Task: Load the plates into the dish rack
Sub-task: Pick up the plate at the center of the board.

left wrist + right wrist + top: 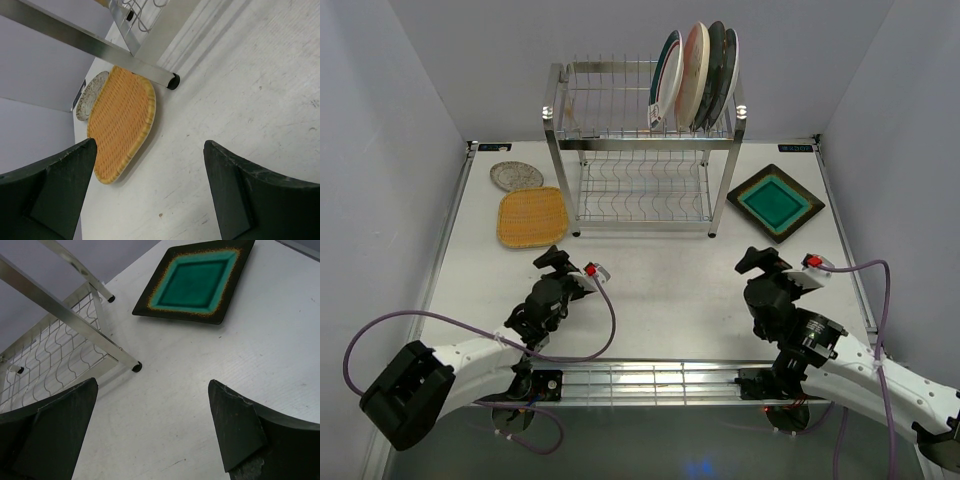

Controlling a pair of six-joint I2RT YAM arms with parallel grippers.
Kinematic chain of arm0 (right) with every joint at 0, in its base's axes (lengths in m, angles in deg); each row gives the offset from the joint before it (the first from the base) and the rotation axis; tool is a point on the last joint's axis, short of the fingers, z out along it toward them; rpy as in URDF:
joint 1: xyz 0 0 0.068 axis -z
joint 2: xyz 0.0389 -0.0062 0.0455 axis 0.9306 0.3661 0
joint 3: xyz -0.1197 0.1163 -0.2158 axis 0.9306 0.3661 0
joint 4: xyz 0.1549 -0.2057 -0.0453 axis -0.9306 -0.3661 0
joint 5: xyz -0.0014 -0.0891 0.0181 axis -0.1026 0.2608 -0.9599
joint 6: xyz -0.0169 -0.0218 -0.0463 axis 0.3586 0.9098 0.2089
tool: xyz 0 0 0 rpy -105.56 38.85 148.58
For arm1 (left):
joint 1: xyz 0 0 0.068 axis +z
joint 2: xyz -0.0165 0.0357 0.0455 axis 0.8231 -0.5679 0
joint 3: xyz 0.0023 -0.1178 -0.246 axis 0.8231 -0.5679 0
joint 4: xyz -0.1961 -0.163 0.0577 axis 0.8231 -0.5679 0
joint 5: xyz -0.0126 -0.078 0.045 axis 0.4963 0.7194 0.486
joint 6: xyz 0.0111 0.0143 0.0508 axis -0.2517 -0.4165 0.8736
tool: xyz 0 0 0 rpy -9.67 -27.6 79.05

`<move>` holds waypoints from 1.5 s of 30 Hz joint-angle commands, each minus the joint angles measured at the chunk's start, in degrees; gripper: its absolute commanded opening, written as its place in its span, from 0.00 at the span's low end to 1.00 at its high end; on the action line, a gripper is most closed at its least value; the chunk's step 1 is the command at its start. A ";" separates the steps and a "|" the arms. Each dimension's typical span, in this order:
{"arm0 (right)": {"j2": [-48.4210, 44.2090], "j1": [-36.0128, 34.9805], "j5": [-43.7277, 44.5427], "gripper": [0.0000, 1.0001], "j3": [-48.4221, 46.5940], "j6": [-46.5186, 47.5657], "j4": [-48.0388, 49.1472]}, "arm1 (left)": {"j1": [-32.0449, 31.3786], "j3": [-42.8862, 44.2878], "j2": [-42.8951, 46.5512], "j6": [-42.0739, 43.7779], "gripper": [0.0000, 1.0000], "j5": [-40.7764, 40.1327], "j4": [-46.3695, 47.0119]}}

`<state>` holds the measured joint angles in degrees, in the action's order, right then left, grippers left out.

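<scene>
Your left fingers (55, 185) stand wide open and empty over the tabletop (250, 100), the yellow woven plate (120, 125) lying just ahead beside the dish rack (640, 143); your right fingers (240, 430) gape empty too, the teal-centred square plate (192, 282) well ahead

a white table (665, 275) spreads below, its surface lightly scuffed and speckled. pale grey walls (390, 140) close it in on the left, back and right. a ribbed metal rail (650, 380) runs along the near edge, and thin metal strips (448, 240) line both sides. a small label (801, 147) sits at the far right corner.
</scene>
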<state>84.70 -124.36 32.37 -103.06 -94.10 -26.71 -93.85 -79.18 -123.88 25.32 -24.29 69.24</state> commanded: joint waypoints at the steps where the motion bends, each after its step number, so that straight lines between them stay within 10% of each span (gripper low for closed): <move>1: -1.47 0.20 1.93 0.96 -0.23 -0.88 0.59 | 0.14 -0.77 -2.95 3.50 0.98 -3.67 7.12; 5: -1.31 0.20 -3.61 0.93 1.44 12.12 9.63 | 2.33 -1.04 -4.54 3.16 0.98 -0.43 6.44; 16: 5.64 0.37 -2.65 0.92 2.06 10.64 10.79 | 9.97 -1.21 -5.50 2.80 0.98 4.94 5.64; 26: 6.26 1.08 -6.51 0.92 4.08 18.53 18.15 | 31.14 0.81 -16.30 3.24 0.98 21.28 13.19; 45: 4.85 2.92 -9.86 0.92 5.75 21.36 22.56 | 38.28 2.74 -37.06 18.54 0.98 35.61 33.60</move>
<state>90.01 -121.87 22.36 -97.77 -74.17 -7.12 -56.50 -76.67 -160.99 41.05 4.97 101.10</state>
